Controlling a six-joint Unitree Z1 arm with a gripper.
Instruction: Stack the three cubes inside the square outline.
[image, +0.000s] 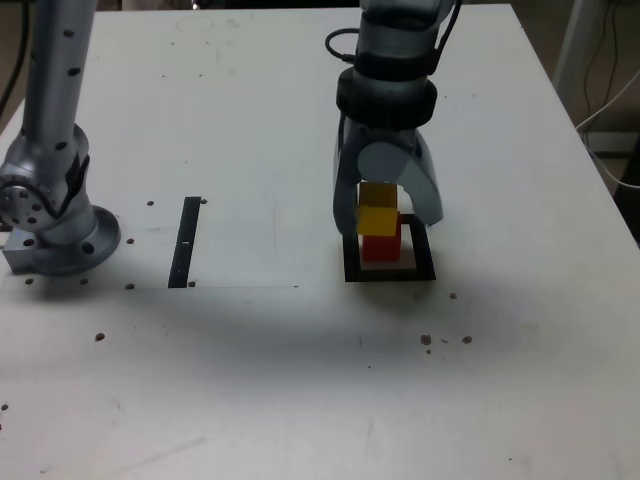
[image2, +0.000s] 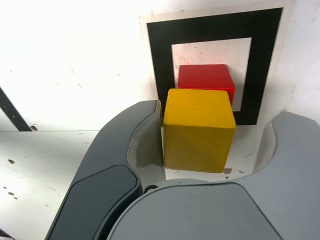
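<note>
A yellow cube (image: 377, 214) rests on top of a red cube (image: 380, 248), and the red one stands inside the square outline (image: 390, 272). My gripper (image: 390, 222) hangs straight down over this stack, its two grey fingers on either side of the yellow cube. In the wrist view the yellow cube (image2: 199, 130) sits between the jaws above the red cube (image2: 205, 77) and the black frame (image2: 160, 65). One finger (image2: 125, 145) lies right against the cube's side; the other finger (image2: 290, 150) stands clear of it with a visible gap. My gripper (image2: 215, 120) is open.
A thin black strip (image: 185, 243) lies on the white table to the exterior view's left of the outline. The arm's grey base (image: 55, 225) stands at the far left. Small dark specks (image: 445, 340) dot the table in front of the outline.
</note>
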